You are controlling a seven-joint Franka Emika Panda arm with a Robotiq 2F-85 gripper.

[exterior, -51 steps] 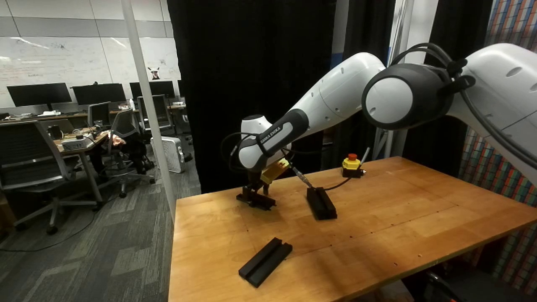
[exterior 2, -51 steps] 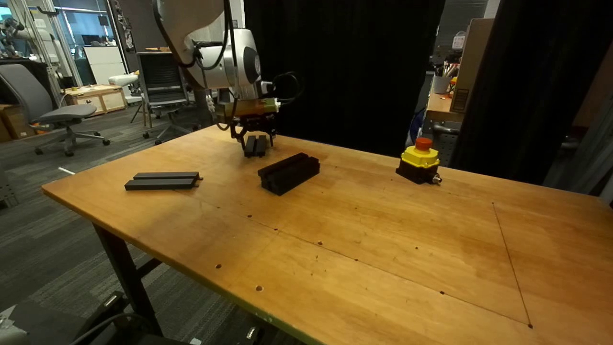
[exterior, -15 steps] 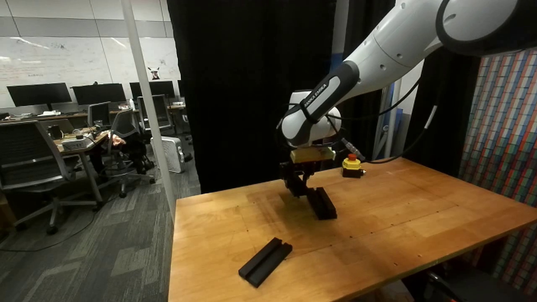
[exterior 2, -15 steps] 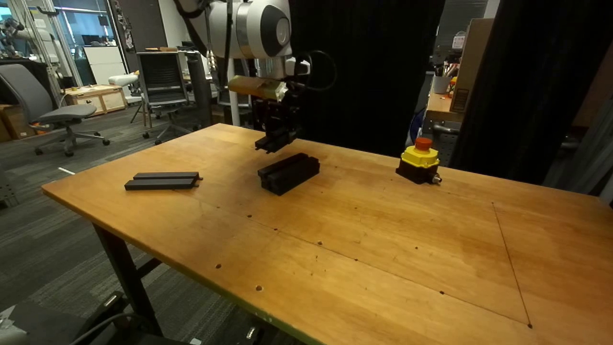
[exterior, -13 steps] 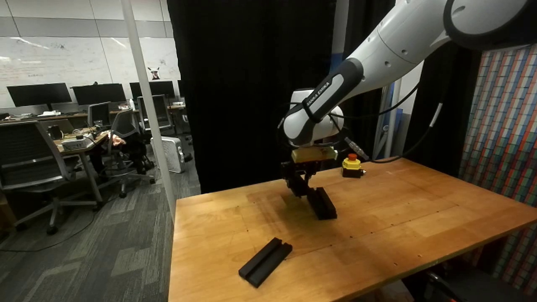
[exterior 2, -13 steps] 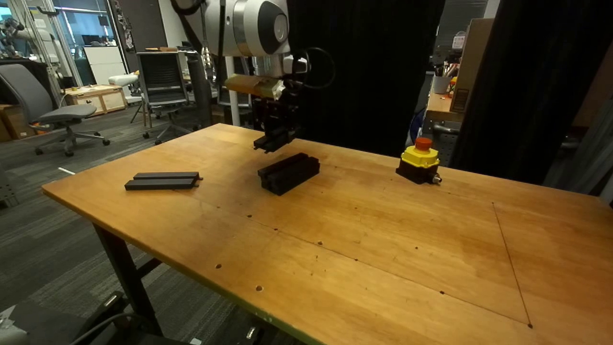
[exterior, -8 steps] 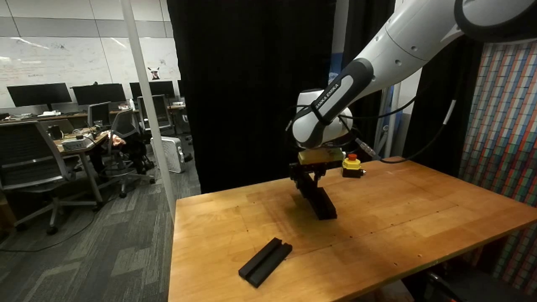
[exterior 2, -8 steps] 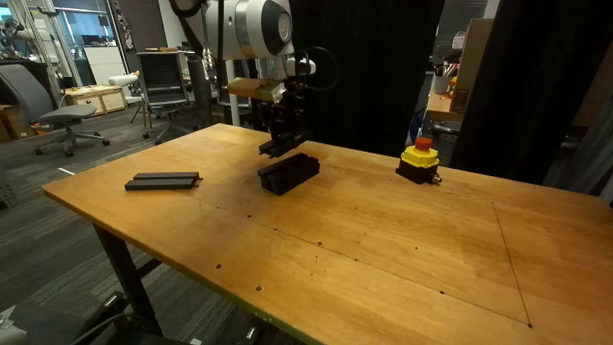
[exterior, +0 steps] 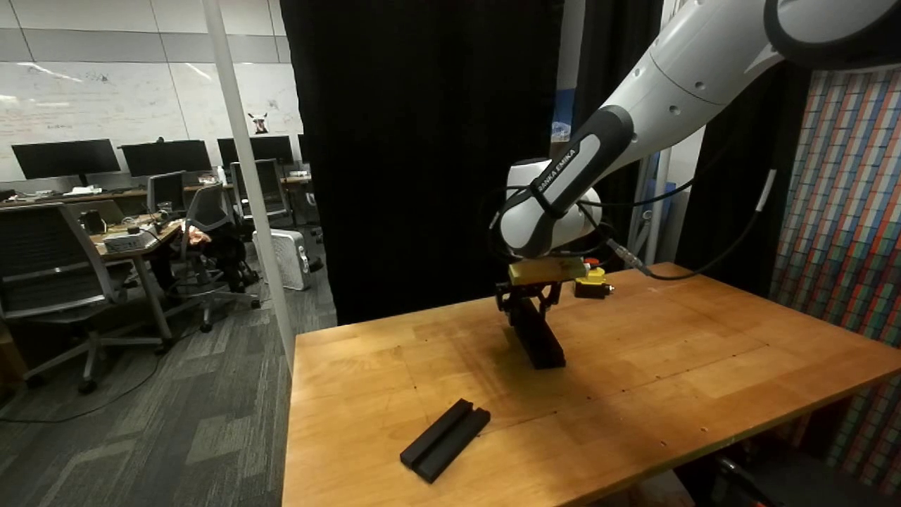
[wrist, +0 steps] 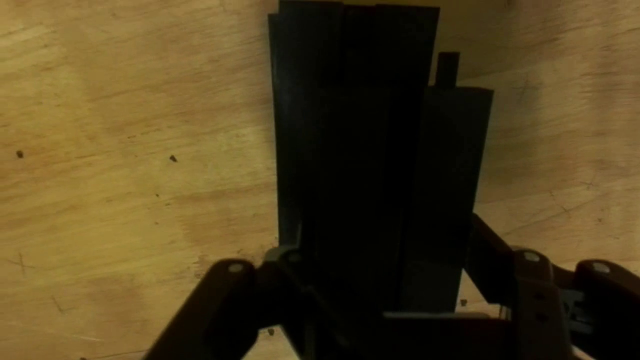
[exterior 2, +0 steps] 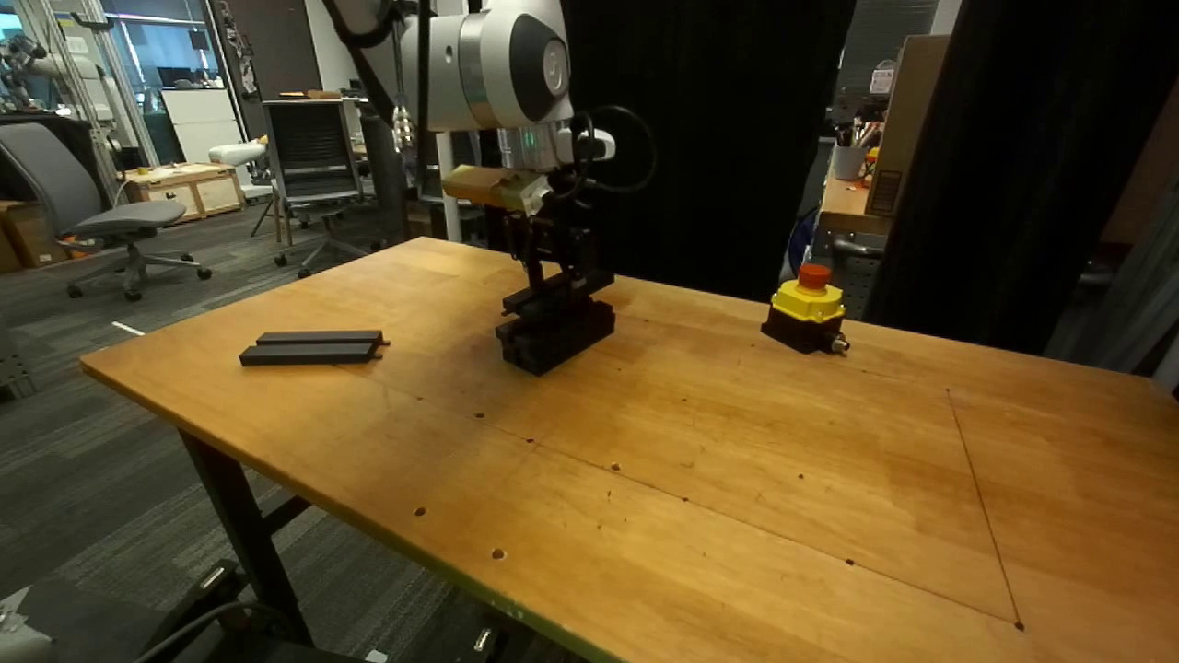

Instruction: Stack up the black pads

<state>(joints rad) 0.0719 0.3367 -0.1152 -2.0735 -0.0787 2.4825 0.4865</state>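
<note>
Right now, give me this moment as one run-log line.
Gripper: shut on grooved black pad | Position: above black pad stack, contact unclear | Loose black pad: apart, on wooden table | Stacking: unfinished

In both exterior views: black curtain (exterior: 422, 134) upper middle, emergency-stop button (exterior 2: 805, 306) right of centre, office chairs (exterior: 53, 253) at left. In exterior view: cardboard box (exterior 2: 910, 129) upper right; beside it, small, probably pencil cup (exterior 2: 848, 164).

The pincer (exterior: 528, 316) grips a black pad (exterior: 528, 310) at the stack (exterior: 545, 350), another pad (exterior: 450, 443) apart.
</note>
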